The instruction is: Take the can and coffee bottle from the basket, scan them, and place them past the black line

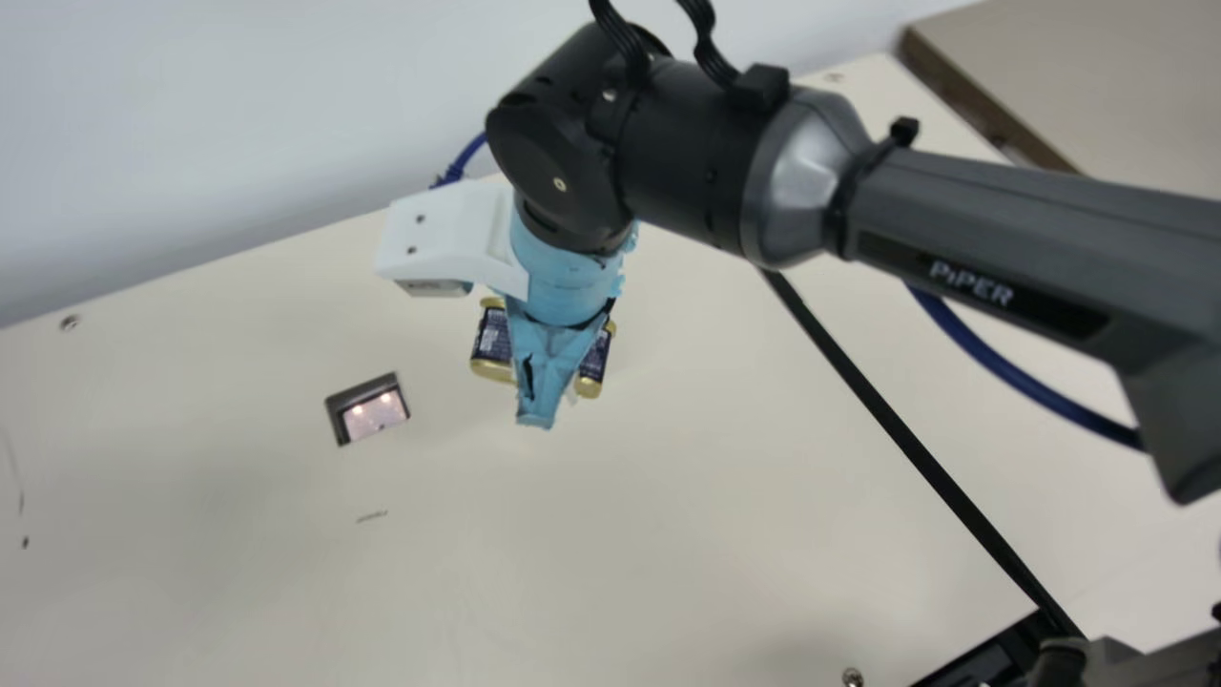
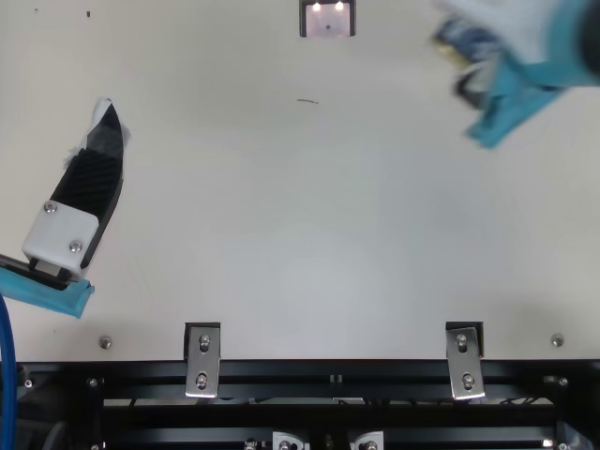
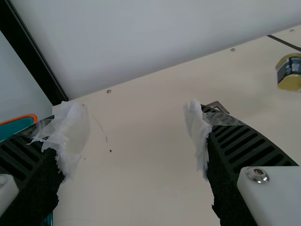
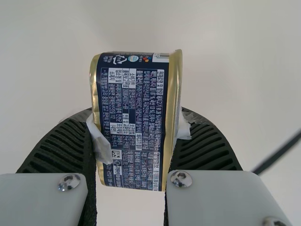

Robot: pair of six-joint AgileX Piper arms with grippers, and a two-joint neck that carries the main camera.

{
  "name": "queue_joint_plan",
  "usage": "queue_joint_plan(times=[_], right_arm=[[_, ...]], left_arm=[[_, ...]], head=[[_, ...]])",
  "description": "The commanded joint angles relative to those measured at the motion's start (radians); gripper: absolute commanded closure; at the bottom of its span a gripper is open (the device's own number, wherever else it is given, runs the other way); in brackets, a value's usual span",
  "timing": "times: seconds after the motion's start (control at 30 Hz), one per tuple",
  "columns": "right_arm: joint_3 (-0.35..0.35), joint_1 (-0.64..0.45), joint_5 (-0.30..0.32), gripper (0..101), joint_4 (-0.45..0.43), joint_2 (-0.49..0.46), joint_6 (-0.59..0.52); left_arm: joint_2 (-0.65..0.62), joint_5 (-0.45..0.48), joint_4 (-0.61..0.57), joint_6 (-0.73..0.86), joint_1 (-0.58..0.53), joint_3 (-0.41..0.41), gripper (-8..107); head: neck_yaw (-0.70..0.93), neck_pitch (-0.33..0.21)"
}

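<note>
The right gripper [image 1: 537, 408], wrapped in light blue tape or film, has its ribbed black fingers closed on the opposite gold-rimmed sides of the can [image 4: 134, 122], with scraps of whitish film between rubber and metal. The can is squat and blocky with rounded corners, its dark navy label set between shiny gold metal edges; rows of fine white print, a recycling mark, small round emblems and part of a barcode cover it. In the main view it lies near the centre of the frame, partly behind the blue wrapping, to the right of a small glossy window with a dark frame [image 1: 375, 412] and left of the straight black line [image 1: 906, 439]. The left gripper [image 2: 103, 117], at the left of the top view, has its slatted fingers spread wide with nothing between them, their tips padded with crumpled, translucent film. The surface [image 1: 572, 544] is smooth, matt cream, marked by a few dark scratches and specks and set with metal screws. Behind it rises a plain pale wall [image 1: 191, 124], with a brown-edged board [image 1: 1078, 86] at the main view's upper right. The left wrist view has a black post [image 3: 35, 52] and a teal basket with an orange rim [image 3: 23, 118] at its left edge. Pale lettering marks the grey arm [image 1: 1030, 229]; silver brackets [image 2: 202, 361] sit on a black metal rail [image 2: 328, 372] along the top view's bottom.
</note>
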Motion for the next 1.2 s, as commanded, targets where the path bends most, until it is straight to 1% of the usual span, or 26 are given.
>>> queue_joint_plan(times=[0.0,0.1,0.27,0.43,0.6,0.77,0.93,1.17], right_arm=[[0.062,-0.111,-0.016,101,-0.027,-0.053,0.035],[0.111,-0.214,-0.035,101,-0.044,-0.101,0.069],[0.164,-0.383,-0.059,101,-0.049,-0.156,0.099],[0.192,-0.538,-0.078,101,-0.034,-0.182,0.097],[0.205,-0.673,-0.096,101,-0.016,-0.184,0.088],[0.219,-0.782,-0.115,101,-0.015,-0.176,0.096],[0.239,-0.865,-0.124,101,-0.027,-0.162,0.113],[0.296,-0.962,-0.147,101,-0.036,-0.146,0.133]], left_arm=[[0.0,0.0,0.0,0.0,0.0,0.0,9],[0.0,0.0,0.0,0.0,0.0,0.0,9],[0.0,0.0,0.0,0.0,0.0,0.0,9],[0.0,0.0,0.0,0.0,0.0,0.0,9],[0.0,0.0,0.0,0.0,0.0,0.0,9],[0.0,0.0,0.0,0.0,0.0,0.0,9],[0.0,0.0,0.0,0.0,0.0,0.0,9],[0.0,0.0,0.0,0.0,0.0,0.0,9]], head=[[-0.055,-0.029],[-0.101,-0.038],[-0.152,-0.048],[-0.187,-0.053],[-0.193,-0.05],[-0.186,-0.044],[-0.176,-0.036],[-0.169,-0.022]])
